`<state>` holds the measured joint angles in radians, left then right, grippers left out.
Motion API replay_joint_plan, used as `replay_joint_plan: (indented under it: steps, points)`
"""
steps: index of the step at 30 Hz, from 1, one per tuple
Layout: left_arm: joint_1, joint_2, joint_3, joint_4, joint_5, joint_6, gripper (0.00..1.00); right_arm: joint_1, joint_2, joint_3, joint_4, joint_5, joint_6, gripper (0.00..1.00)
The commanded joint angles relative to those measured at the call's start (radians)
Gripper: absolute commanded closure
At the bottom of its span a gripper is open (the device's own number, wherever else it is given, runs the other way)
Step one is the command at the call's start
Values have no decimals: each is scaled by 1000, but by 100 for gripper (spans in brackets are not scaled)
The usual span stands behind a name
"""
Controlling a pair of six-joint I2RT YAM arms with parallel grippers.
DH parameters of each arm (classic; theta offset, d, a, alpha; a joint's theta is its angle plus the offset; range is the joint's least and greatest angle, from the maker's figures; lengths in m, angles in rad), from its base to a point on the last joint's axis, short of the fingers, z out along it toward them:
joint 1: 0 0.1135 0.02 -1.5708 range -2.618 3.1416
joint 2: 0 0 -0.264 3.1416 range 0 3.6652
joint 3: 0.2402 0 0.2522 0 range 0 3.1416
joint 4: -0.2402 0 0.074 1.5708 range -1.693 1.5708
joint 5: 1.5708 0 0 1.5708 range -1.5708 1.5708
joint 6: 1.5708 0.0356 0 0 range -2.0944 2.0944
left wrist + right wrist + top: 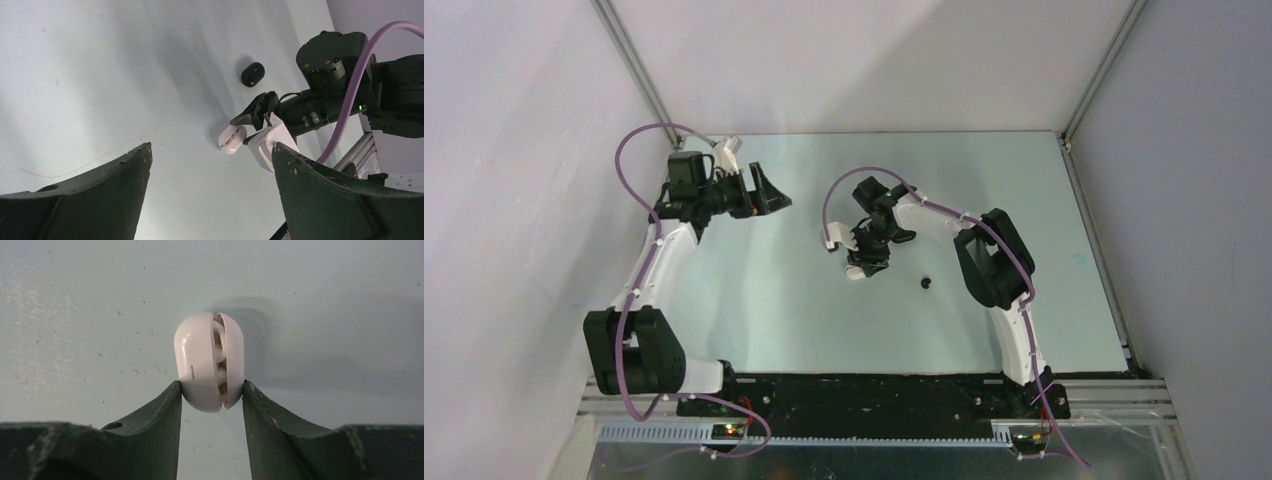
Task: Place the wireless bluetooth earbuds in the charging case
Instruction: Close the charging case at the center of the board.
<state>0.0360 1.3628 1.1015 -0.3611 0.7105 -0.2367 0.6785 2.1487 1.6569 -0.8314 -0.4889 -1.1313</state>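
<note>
Firstly, look at the left gripper [764, 195]: it hung above the table [824, 330], well to the left of the white charging case [200, 360] and slightly farther from the arm bases. Its two fingers [100, 190] stood wide apart and nothing lay between them.

Next, note the case itself. It rested on the table near the middle of the work surface. Its two shell halves stood slightly parted, leaving a narrow gap along the seam. In that gap you could see the white earbuds [218, 342], seated one above the other inside the case.

The right gripper [212, 386] was clamped on the case. One finger [160, 415] pressed the left shell and the other pressed the right shell, both touching at the end of the case nearest the wrist camera.

Lastly, a small black oval object [925, 283] lay alone on the table to the right of the case, apart from it and untouched by either gripper. You could not tell from these views whether it was a bud or a second case.
</note>
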Motion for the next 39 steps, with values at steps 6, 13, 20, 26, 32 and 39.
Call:
replay_joint_plan:
  steps: [6, 13, 20, 26, 32, 39]
  points:
    - [6, 9, 46, 13, 19, -6, 7, -7, -3, 44, -2, 19, 60, 80]
    - [6, 6, 20, 14, -7, -33, 5, -10, -1, 41, 30, 9, 114, 43]
    - [15, 12, -9, 14, -30, -140, 0, -10, 7, 30, 71, -42, 213, 4]
    - [16, 22, -13, 13, 17, -147, 3, -8, 45, 27, 83, -41, 289, 1]
    - [15, 28, -14, 27, 22, -147, 10, -31, 201, 206, -140, -82, 380, 1]
    - [16, 29, -28, 38, 9, -157, 11, -42, 196, 270, -199, -48, 325, 57]
